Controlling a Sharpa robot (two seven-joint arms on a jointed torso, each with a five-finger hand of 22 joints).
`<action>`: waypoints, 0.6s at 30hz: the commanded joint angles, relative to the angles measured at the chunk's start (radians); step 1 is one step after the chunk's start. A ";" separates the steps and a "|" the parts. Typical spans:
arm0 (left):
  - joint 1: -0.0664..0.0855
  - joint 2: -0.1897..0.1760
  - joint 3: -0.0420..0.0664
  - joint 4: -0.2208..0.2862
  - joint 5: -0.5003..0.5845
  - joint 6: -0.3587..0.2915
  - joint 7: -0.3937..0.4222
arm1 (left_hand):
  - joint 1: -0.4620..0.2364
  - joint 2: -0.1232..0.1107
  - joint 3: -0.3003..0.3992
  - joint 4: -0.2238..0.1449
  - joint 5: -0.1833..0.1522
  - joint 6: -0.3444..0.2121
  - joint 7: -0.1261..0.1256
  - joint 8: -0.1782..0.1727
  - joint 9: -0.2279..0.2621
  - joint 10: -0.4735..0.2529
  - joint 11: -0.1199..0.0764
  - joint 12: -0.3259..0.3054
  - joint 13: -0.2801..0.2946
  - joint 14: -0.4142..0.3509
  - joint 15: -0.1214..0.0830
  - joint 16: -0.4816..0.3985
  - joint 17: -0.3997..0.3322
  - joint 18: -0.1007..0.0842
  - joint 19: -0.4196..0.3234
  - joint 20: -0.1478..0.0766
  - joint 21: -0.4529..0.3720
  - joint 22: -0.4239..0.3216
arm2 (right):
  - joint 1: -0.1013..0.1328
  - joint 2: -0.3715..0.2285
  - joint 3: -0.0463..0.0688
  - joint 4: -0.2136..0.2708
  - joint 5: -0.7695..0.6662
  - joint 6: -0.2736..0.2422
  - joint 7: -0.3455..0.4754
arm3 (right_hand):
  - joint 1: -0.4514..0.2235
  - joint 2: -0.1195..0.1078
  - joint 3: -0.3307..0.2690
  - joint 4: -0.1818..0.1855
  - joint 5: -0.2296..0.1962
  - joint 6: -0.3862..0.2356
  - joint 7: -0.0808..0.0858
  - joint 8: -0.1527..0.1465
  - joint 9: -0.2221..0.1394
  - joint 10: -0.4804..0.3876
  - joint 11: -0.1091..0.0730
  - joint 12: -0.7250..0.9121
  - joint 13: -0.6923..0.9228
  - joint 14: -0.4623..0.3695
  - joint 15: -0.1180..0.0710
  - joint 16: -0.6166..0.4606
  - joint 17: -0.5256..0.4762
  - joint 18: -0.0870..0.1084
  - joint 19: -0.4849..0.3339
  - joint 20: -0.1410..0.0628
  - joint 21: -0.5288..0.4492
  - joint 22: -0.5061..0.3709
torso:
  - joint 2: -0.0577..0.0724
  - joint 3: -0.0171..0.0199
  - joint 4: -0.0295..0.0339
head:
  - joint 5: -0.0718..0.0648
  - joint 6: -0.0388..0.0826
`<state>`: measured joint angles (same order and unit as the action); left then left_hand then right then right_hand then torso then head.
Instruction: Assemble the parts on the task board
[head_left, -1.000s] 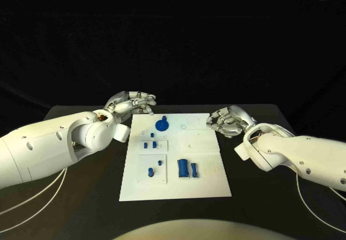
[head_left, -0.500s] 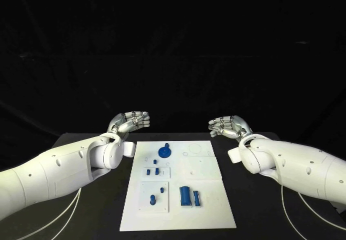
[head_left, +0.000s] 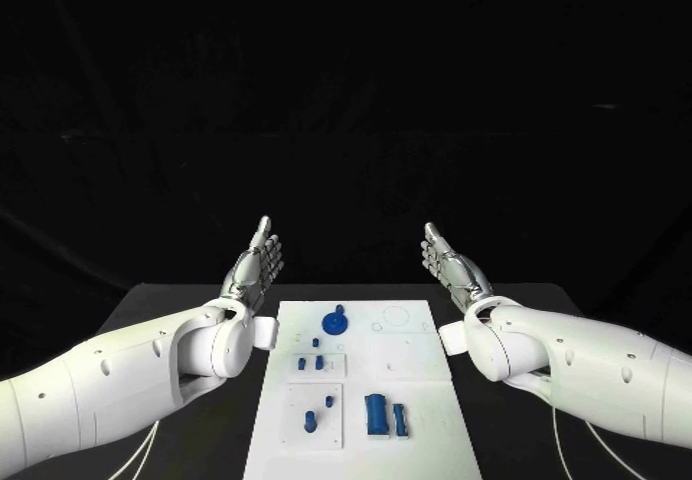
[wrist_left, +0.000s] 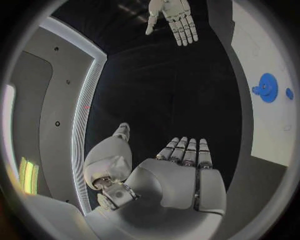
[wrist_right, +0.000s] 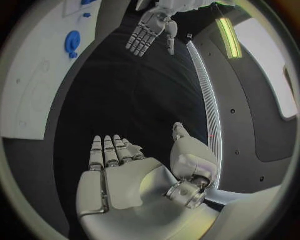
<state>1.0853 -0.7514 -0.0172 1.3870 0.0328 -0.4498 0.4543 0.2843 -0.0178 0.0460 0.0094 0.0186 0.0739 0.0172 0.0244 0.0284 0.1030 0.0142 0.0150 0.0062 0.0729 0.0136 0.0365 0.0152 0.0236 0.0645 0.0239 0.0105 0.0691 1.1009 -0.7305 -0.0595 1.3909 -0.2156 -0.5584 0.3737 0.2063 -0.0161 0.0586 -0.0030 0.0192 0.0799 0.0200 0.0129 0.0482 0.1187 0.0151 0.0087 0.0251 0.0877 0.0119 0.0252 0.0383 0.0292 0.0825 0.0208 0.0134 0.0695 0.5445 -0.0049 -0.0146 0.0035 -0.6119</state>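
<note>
We see the left hand (head_left: 257, 262) and the right hand (head_left: 449, 262) raised with flat, straight fingers, palms facing each other and holding nothing, while between and below them the white task board (head_left: 411, 375) carries the blue parts (head_left: 382, 414).

Bright subjects on deep black, wrist views strongly bent.

From the head camera the flat white rectangular task board (head_left: 368, 385) and glossy white arms are lit evenly from above, while the matte black table (head_left: 519, 400) and backdrop swallow nearly all detail (shadows are barely traceable). The wrist cameras show heavy fisheye curvature, dark vignetted rims and glowing light strips; the silver left hand (wrist_left: 178, 172) and silver right hand (wrist_right: 122, 172) carry soft highlights and stay fairly sharp.
</note>
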 joint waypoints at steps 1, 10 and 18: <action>-0.012 -0.008 0.006 0.068 -0.022 -0.179 0.042 | -0.284 0.018 -0.046 -0.009 -0.019 -0.074 -0.017 -0.024 -0.028 -0.103 -0.014 -0.015 -0.006 -0.073 -0.014 -0.036 -0.015 -0.024 -0.065 -0.024 -0.011 -0.069 | -0.020 -0.020 0.020 0.072 0.131 -0.130 0.096 | -0.206 0.016 -0.059 0.003 -0.019 -0.080 -0.020 -0.013 -0.048 -0.119 -0.015 -0.009 -0.025 -0.088 -0.012 -0.025 -0.038 -0.029 -0.082 -0.021 -0.013 -0.069 | 0.000 0.0049 0.0146 | -0.003 0.012; -0.034 -0.028 0.017 0.178 -0.032 -0.314 0.065 | -0.284 0.018 -0.046 -0.009 -0.019 -0.074 -0.017 -0.024 -0.028 -0.103 -0.014 -0.015 -0.006 -0.073 -0.014 -0.036 -0.015 -0.024 -0.065 -0.024 -0.011 -0.069 | -0.051 -0.049 0.059 0.178 0.215 -0.211 0.146 | -0.206 0.016 -0.059 0.003 -0.019 -0.080 -0.020 -0.013 -0.048 -0.119 -0.015 -0.009 -0.025 -0.088 -0.012 -0.025 -0.038 -0.029 -0.082 -0.021 -0.013 -0.069 | 0.000 0.0049 0.0146 | -0.003 0.012; -0.035 -0.029 0.017 0.183 -0.033 -0.320 0.066 | -0.284 0.018 -0.046 -0.009 -0.019 -0.074 -0.017 -0.024 -0.028 -0.103 -0.014 -0.015 -0.006 -0.073 -0.014 -0.036 -0.015 -0.024 -0.065 -0.024 -0.011 -0.069 | -0.051 -0.050 0.059 0.179 0.216 -0.212 0.146 | -0.206 0.016 -0.059 0.003 -0.019 -0.080 -0.020 -0.013 -0.048 -0.119 -0.015 -0.009 -0.025 -0.088 -0.012 -0.025 -0.038 -0.029 -0.082 -0.021 -0.013 -0.069 | 0.000 0.0049 0.0146 | -0.003 0.012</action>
<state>1.0497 -0.7810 -0.0012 1.5668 0.0146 -0.7375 0.4954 0.0062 0.0006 0.0040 0.0000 0.0035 0.0054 0.0000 0.0034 0.0009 0.0037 0.0002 0.0066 0.0008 0.0037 0.0003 0.0035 0.0010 0.0059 0.0035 0.0001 0.0060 0.0009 1.0505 -0.7801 -0.0006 1.5680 -0.0149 -0.7524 0.4905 0.0055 -0.0002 0.0042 0.0001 0.0033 0.0034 0.0000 0.0034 0.0010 0.0052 0.0000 0.0050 0.0009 0.0051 -0.0002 0.0023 0.0009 0.0137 0.0047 0.0000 0.0035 0.0009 0.5442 0.0000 -0.0001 0.0000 -0.6000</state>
